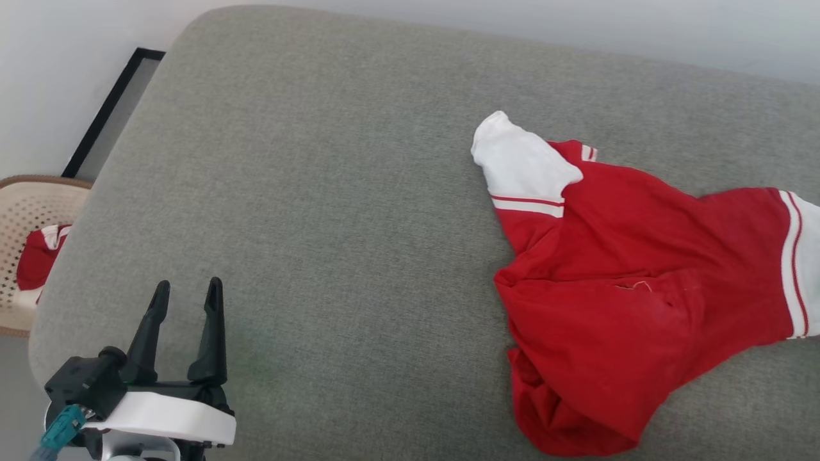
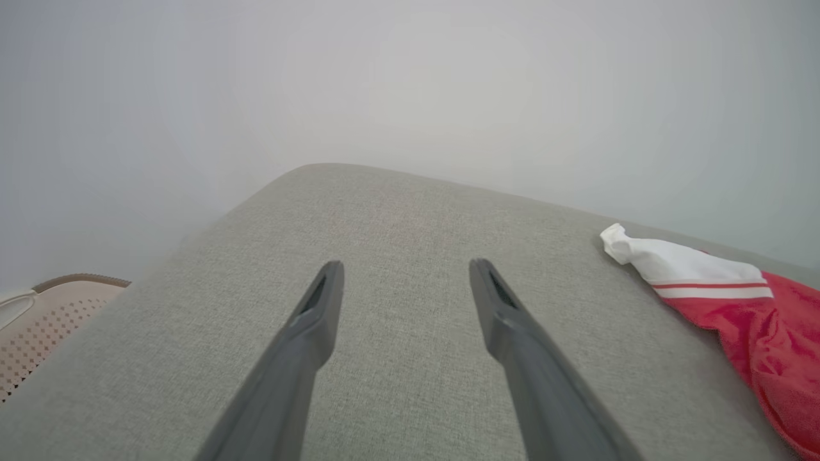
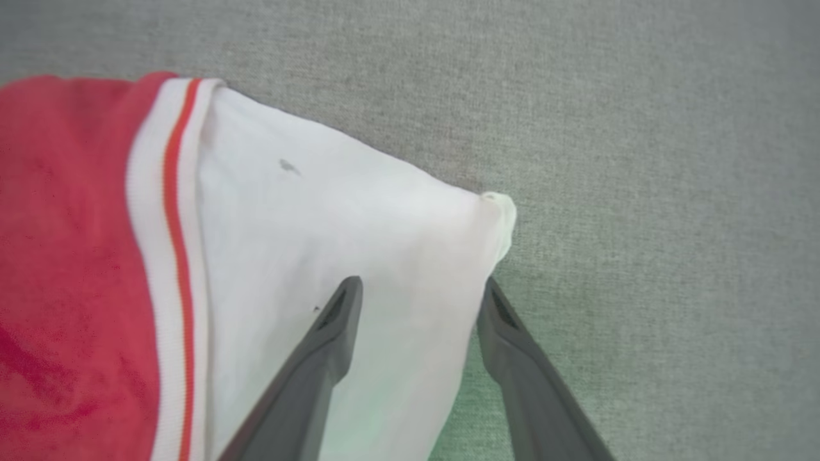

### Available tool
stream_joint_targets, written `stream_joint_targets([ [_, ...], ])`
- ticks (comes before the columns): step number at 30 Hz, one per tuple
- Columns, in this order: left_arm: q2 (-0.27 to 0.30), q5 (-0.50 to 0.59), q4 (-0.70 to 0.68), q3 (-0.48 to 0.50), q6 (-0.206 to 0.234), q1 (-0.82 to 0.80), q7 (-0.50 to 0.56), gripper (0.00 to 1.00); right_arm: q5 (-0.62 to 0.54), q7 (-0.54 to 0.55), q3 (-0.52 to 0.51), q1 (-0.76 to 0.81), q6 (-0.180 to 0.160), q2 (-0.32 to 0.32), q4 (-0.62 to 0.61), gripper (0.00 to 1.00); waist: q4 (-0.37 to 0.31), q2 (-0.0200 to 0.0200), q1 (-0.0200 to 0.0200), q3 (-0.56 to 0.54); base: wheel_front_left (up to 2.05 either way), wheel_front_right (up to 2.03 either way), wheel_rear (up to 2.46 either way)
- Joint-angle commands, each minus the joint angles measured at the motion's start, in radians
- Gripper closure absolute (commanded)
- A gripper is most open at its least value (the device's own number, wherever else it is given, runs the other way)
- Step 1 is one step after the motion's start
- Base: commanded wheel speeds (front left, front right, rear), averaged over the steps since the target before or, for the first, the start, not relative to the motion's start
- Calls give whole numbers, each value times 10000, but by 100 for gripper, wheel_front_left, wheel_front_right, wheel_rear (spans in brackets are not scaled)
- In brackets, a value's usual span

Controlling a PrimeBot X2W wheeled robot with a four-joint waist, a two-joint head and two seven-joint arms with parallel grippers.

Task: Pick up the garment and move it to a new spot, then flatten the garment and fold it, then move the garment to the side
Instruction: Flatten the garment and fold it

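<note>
Head view: the garment (image 1: 628,282), a red T-shirt with white sleeves, lies crumpled on the right half of a grey fabric cushion (image 1: 320,192). One white sleeve points toward the far edge; the other runs off the right border of the view. A beige perforated basket (image 1: 25,205) stands beside the cushion's left edge and holds a second red-and-white cloth (image 1: 35,259). A black-framed panel (image 1: 109,109) lies by the far left corner.

The left gripper (image 1: 188,285) is at the near left corner of the cushion, well apart from the T-shirt. Its fingers point away from the robot, spread apart and holding nothing.

Left wrist view: the left gripper (image 2: 407,266) is raised over bare cushion fabric, aimed at a pale wall (image 2: 410,77). The far sleeve of the garment (image 2: 705,275) shows at the right, the basket (image 2: 51,320) at the left.

Right wrist view: the right gripper (image 3: 421,285) looks down at a slant on the other white sleeve of the garment (image 3: 320,211). Its fingers are wide, one over the sleeve, one at the sleeve's edge. Whether they touch the cloth cannot be told. A small dark speck marks this sleeve.
</note>
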Motion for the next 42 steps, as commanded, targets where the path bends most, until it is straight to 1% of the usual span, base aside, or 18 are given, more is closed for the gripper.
stream_joint_targets([
  [1,9,87,13,45,-76,54,-72,0,35,-155,73,-52,-48,139,-110,0,-95,-1,0,-54,0,0,0],
  [6,265,154,-93,29,-213,-156,59,0,391,-768,248,41,-48,281,-683,0,-481,-1,0,-180,0,0,0],
  [12,816,-56,-591,-113,-437,-830,1116,0,789,-1606,511,506,-34,720,-1975,0,-1226,-1,0,-397,0,0,0],
  [13,816,-56,-591,-113,-437,-830,1116,0,789,-1606,511,506,-34,720,-1975,0,-1226,-1,0,-397,0,0,0],
  [18,1404,-119,-791,-261,-627,-1609,2112,0,741,-2375,525,904,-28,1470,-3201,0,-1942,-1,0,-448,0,0,0],
  [25,1969,-459,-639,-570,-848,-2979,3451,0,162,-3625,568,1547,-27,2721,-4945,0,-2978,-1,0,-399,0,0,0],
  [26,2073,-542,-509,-789,-924,-3460,3871,0,-114,-4039,552,1719,-27,3057,-5373,0,-3256,-1,0,-355,0,0,0],
  [27,2165,-565,-405,-914,-935,-3716,4082,0,-248,-4204,593,1801,-27,3220,-5560,0,-3379,-1,0,-329,0,0,0],
  [31,2168,-888,97,-1518,-1029,-4803,4981,0,-749,-4856,630,2083,-28,3866,-6147,0,-3877,-1,0,-208,0,0,0],
  [38,2144,-1365,1354,-2839,-1095,-6651,6564,0,-1289,-5869,816,2206,-28,4589,-6534,0,-4609,-1,0,116,0,0,0],
  [42,2079,-1729,2107,-3687,-1082,-7463,7461,0,-1184,-6218,933,2227,-27,4861,-6460,0,-4903,-1,0,337,0,0,0],
])
